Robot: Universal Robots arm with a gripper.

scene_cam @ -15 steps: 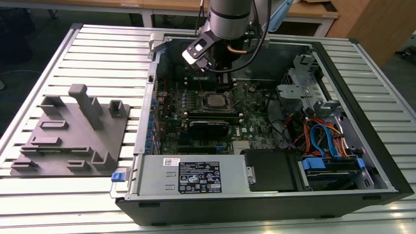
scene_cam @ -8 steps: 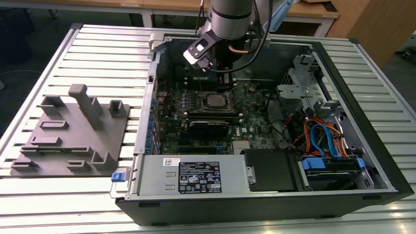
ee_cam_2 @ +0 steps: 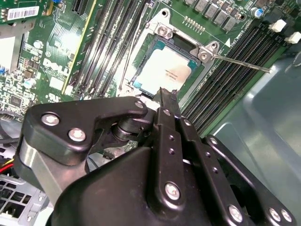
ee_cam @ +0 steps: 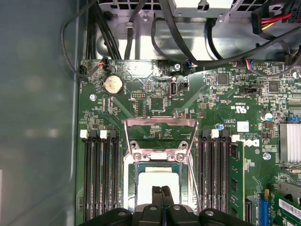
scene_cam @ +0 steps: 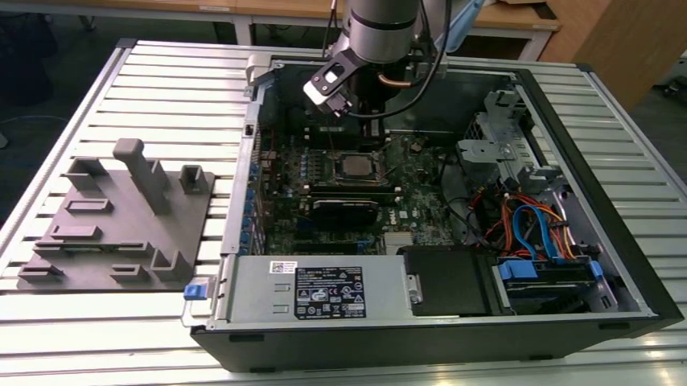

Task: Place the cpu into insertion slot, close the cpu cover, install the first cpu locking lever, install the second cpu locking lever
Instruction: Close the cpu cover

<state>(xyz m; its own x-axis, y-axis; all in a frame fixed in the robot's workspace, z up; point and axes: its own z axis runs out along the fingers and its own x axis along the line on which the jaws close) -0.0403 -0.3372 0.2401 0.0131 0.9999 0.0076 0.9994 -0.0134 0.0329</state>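
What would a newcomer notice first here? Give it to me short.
The open computer case lying on the slatted table, with the robot arm reaching in from above, strikes first. In the first wrist view a silver chip sits in its socket on the green board, with the shut end effector poised right over it and the metal cover frame flipped open.

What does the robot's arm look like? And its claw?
The arm is a fat silver-grey tube with black cables looping beside it. The gripper is black metal: chunky linked bars dotted with shiny silver screws, ending in two thin flat jaws.
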